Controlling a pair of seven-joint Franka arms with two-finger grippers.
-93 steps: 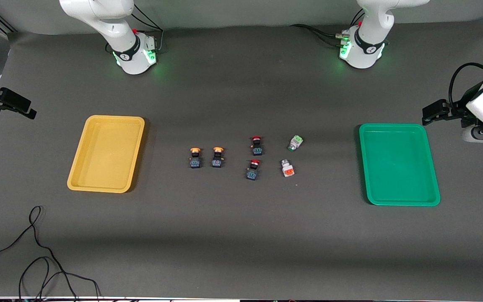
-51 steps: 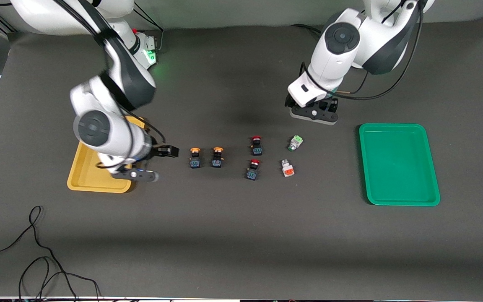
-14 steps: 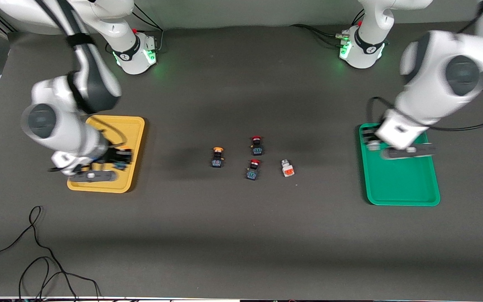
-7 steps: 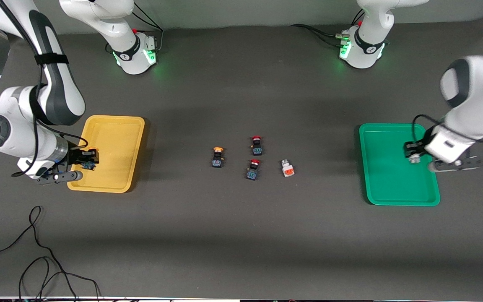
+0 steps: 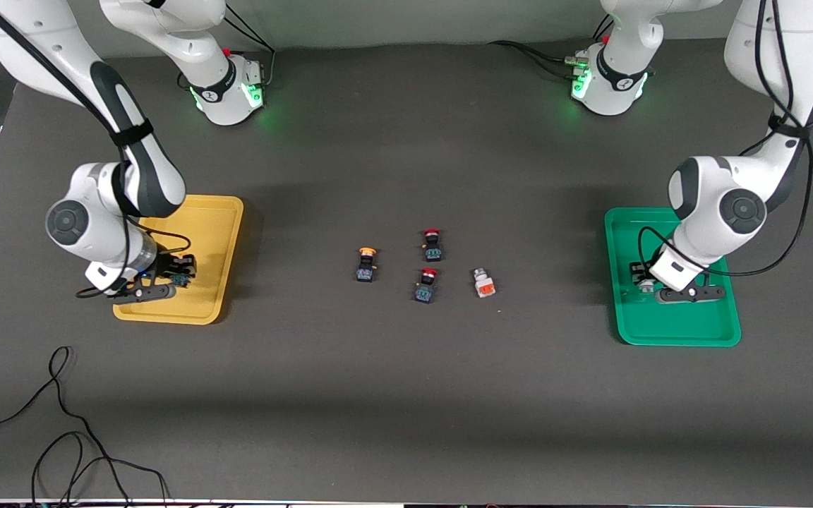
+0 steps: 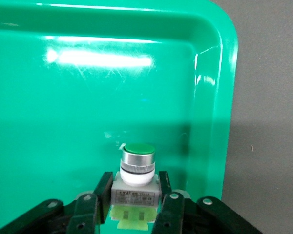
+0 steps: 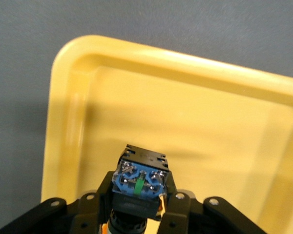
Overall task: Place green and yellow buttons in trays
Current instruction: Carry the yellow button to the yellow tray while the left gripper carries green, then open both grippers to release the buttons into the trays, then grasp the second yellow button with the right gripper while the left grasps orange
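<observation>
Left pincer (image 6: pixel 132 207) grips the green button (image 6: pixel 135 175) over the green tray (image 5: pixel 682 331) at the table's left-arm end, cap pointing away from the wrist. Right pincer (image 7: pixel 139 207) grips a yellow button (image 7: pixel 139 187), terminals outward, over the yellow tray (image 5: pixel 212 233). A second yellow button (image 5: pixel 365 264) rests mid-table.

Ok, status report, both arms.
Left gripper shut on green button, over green tray. Right gripper shut on yellow button, over yellow tray. Nothing blocking.
</observation>
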